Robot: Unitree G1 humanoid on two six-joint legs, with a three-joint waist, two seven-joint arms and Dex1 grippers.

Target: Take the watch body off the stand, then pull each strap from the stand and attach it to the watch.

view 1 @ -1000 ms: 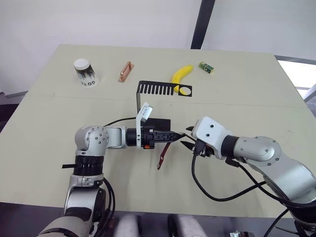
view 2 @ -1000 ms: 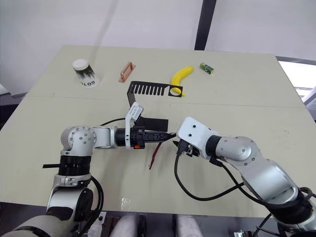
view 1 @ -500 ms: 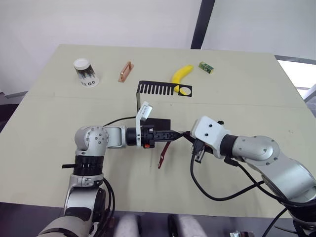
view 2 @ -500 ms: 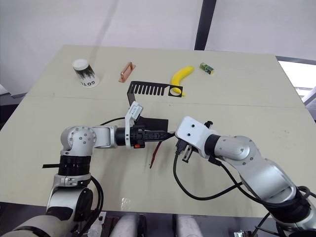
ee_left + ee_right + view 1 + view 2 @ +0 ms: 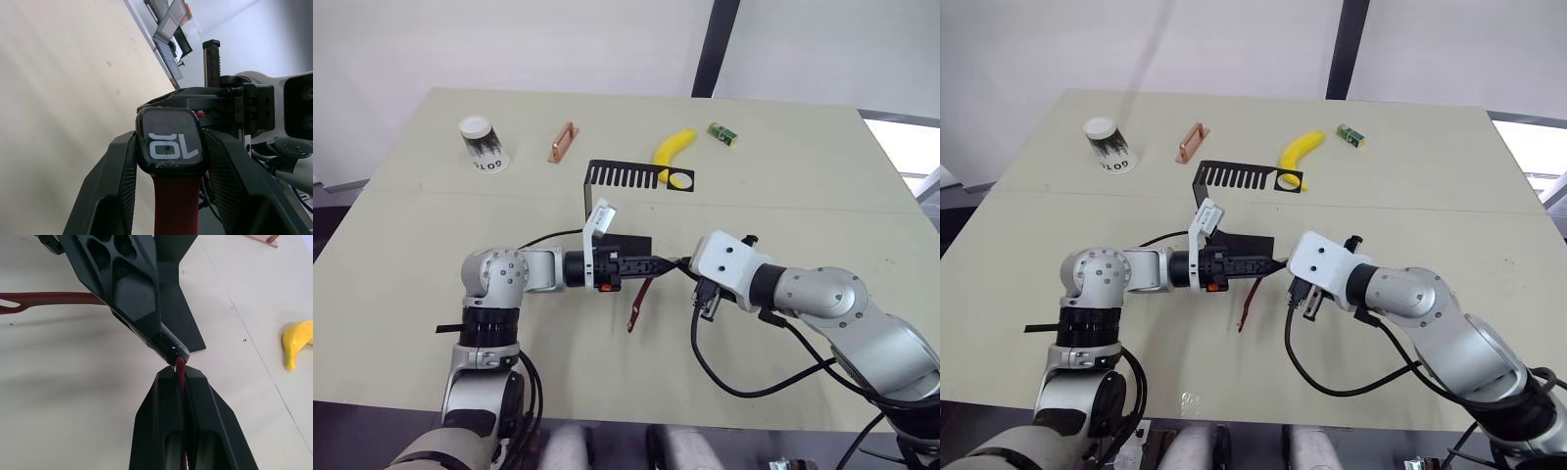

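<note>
1. A second ago the right gripper (image 5: 179, 377) stood open just off the watch body (image 5: 168, 142). Now it is pressed up against the watch's edge, pinching the second strap (image 5: 180, 367) narrowly, so this strap looks to be mid-attachment.
2. The left gripper (image 5: 651, 266) reaches level towards the table's right edge, clamped on the watch body above mid-table; the first strap (image 5: 636, 305) hangs from it.
3. The stand (image 5: 625, 176), emptied, sits just behind, towards the table's far edge.

Beige table (image 5: 822, 186) — stand (image 5: 628, 196), cup (image 5: 483, 143), copper bar (image 5: 562, 141), banana (image 5: 674, 147), green block (image 5: 722, 133).
</note>
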